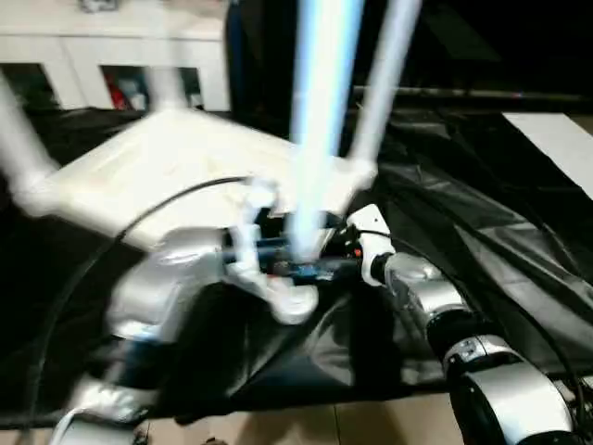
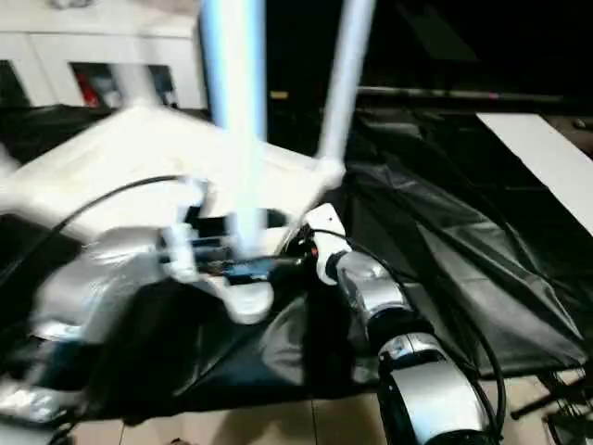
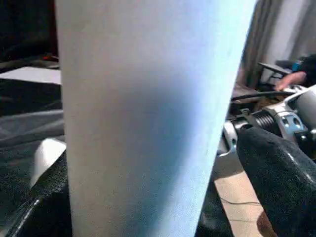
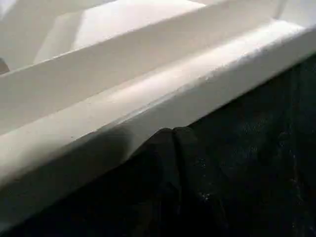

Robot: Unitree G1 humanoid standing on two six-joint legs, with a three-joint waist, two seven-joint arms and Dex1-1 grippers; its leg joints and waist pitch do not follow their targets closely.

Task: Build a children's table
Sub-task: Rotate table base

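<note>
The white plastic rectangular tabletop (image 1: 185, 171) lies underside-up on black sheeting (image 1: 482, 250), with white tapered tube legs (image 1: 389, 69) already upright in its corner sockets. The left hand (image 1: 278, 264), fingers spread, brackets another leg (image 1: 320, 120) over the near corner, apparently unseated; the right hand (image 4: 173, 148), fingers pressed together, touches the tabletop's near edge. A white cabinet (image 1: 111, 46) stands behind.

You're in a home-like room: white cabinet (image 1: 111, 56) upper left, tiled floor (image 1: 306, 422) along the bottom, black sheet (image 1: 482, 232) spread over it.
</note>
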